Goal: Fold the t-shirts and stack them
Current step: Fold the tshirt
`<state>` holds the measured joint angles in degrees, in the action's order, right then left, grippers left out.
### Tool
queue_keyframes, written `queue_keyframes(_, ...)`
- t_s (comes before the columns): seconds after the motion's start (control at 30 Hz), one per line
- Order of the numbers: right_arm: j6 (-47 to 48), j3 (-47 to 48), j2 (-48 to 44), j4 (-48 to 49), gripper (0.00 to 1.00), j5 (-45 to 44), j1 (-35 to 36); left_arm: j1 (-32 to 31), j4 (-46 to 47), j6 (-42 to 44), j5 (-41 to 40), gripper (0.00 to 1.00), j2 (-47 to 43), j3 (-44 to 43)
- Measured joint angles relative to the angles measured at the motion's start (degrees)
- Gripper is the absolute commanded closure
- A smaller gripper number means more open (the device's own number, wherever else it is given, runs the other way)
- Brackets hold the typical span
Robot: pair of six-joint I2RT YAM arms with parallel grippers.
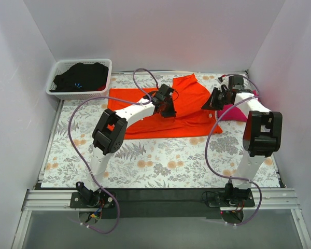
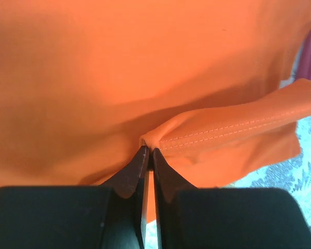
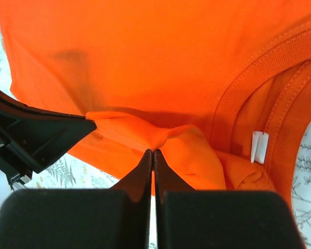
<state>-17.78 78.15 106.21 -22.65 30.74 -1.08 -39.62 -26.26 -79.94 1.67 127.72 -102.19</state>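
**Orange Shirt Pinched in Both Grippers, Mid-Fold**

Floral-printed covering lies over the table (image 1: 160, 155), closed in by plain white walls, with both arm bases bolted at its near edge.

Beyond the bare near strip, the orange t-shirt (image 1: 186, 122) lies across the middle of the table, partly flat and partly drawn up into a ridge where the arms meet it. The left gripper (image 2: 149, 151) has its jaws pressed almost together on a small fold of the shirt beside the stitched hem (image 2: 223, 132). The right gripper (image 3: 154, 151) is likewise clamped tight on a bunched pleat of orange cloth, just short of the ribbed collar (image 3: 249, 72) and its white label (image 3: 259, 147).

The cloth looks light, thin and limp. It will likely sag and wrinkle between the two holds, and it offers no stiffness to push against. Stitched edges such as the hem and collar seem the surest places to take hold, since a pinch in the open panel may gather a second layer or slip.

Farther right, the pink t-shirt (image 1: 232, 114) lies crumpled, mostly hidden behind the right arm. At the far left corner stands a white basket (image 1: 78, 95) holding black cloth (image 1: 83, 77).
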Motion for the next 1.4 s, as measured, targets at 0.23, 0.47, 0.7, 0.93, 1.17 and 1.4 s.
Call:
queue_keyframes(0.23, 0.8, 1.1, 5.0, -0.1, 0.99, 0.9, 0.2, 1.3, 0.8, -1.0, 0.5, 0.92, 1.6, 0.5)
queue_keyframes(0.47, 1.7, 7.7, 6.7, 0.2, 0.98, 2.2, 1.2, 1.5, 2.3, -1.5, 0.7, 0.92, 1.6, 0.5)
queue_keyframes(0.7, 2.8, 11.1, 10.3, 0.5, 0.97, 2.9, 3.0, 1.6, 3.2, -1.5, 0.7, 0.92, 1.6, 2.0)
queue_keyframes(0.93, 4.5, 12.5, 13.4, 0.5, 0.96, 2.9, 4.0, 1.6, 2.8, -2.2, 0.4, 0.92, 1.6, 3.5)
queue_keyframes(1.17, 5.4, 13.2, 14.3, 0.5, 0.94, 2.9, 4.0, 1.6, 2.9, -2.8, 0.1, 0.91, 1.6, 3.6)
queue_keyframes(1.4, 5.5, 15.0, 16.8, 0.5, 0.87, 2.9, 4.0, 1.7, 3.4, -3.7, -1.8, 0.81, 1.6, 4.5)
